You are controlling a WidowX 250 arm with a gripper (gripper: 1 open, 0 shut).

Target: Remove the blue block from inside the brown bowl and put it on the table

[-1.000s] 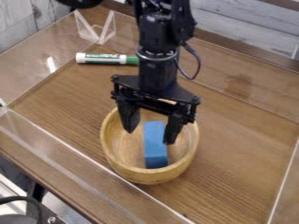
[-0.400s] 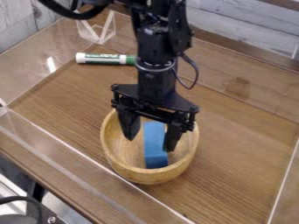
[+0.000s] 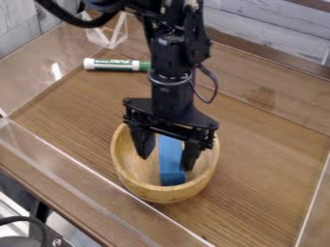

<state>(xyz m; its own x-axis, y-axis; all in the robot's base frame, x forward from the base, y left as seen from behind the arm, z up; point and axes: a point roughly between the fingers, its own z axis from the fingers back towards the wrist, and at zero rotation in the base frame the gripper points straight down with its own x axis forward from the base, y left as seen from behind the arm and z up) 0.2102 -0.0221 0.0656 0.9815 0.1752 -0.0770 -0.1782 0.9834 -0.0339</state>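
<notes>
At the far left a clear plastic wall [image 3: 58, 159] edges the table [image 3: 264, 145], a glossy brown wood-grain top. Further back on the left lies a white marker with a green cap [image 3: 116, 65], flat on the wood and well apart from everything else.

Toward the middle, the black robot arm [image 3: 175, 48] comes down from the top of the view and stands nearly vertical, its wrist straight above the brown bowl [image 3: 129, 172]. The gripper [image 3: 169, 154] points straight down, and its two dark fingers [image 3: 142, 147] are spread wide, one on each side of the blue block [image 3: 172, 162], with their tips sunk below the bowl's rim. The jaws stand open; a gap shows between the left finger and the block, so nothing is clasped.

The blue block is a small, bright, smooth rectangular bar. It rests inside the bowl, leaning lengthwise with its lower end toward the near wall, and its upper part is partly hidden behind the gripper's body. The bowl is round, light tan, thick-walled, and sits on the table near the front edge.

To the right of the bowl the tabletop runs on bare, shining with reflections, to the far right plastic wall [image 3: 310, 222].
</notes>
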